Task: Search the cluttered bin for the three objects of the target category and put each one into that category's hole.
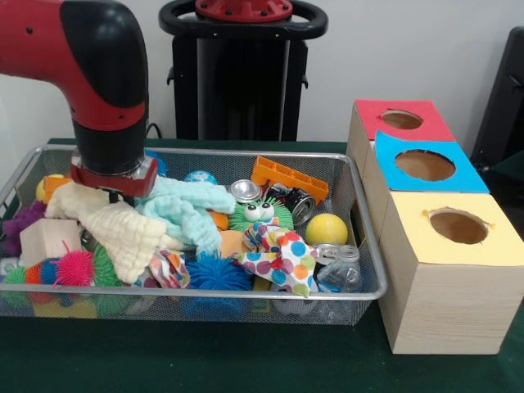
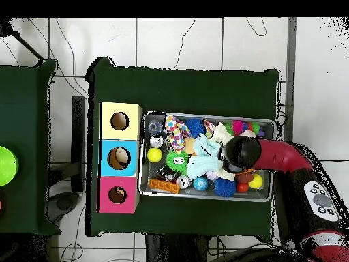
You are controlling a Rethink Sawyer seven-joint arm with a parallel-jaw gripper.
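From my station the biggest thing I see is the tiled floor point(image 2: 177, 41), pale with dark grout lines and loose cables trailing across it; on it stands the table under a dark green cloth point(image 2: 184, 85), with a second green-covered surface point(image 2: 27, 102) just beside it bearing a lime-green round object point(image 2: 5, 165) at the picture's edge; behind the table in the front view rises a plain pale wall point(image 1: 393, 49).

The red and black arm point(image 1: 98, 65) comes down into the wire mesh bin point(image 1: 360, 213), which rests on the cloth; the arm's wrist hides the gripper point(image 1: 115, 190), low among the cloths, so I cannot tell how its fingers stand; it sits right over a cream waffle cloth point(image 1: 123, 233) and beside a mint green cloth point(image 1: 184, 209).

Just beside the bin stands a row of three wooden boxes touching each other, each with a round hole in a coloured top: the yellow box point(image 1: 454, 225), the blue box point(image 1: 426, 165), the red box point(image 1: 401, 119).

In the bin lie a polka-dot cloth point(image 1: 282, 254), an orange toy piece point(image 1: 288, 178), a blue spiky ball point(image 1: 217, 270), a green fuzzy toy with eyes point(image 1: 258, 214), a yellow ball point(image 1: 327, 229), a clear plastic bottle point(image 1: 340, 270) and a metal can point(image 1: 246, 191); which category is wanted I cannot tell.
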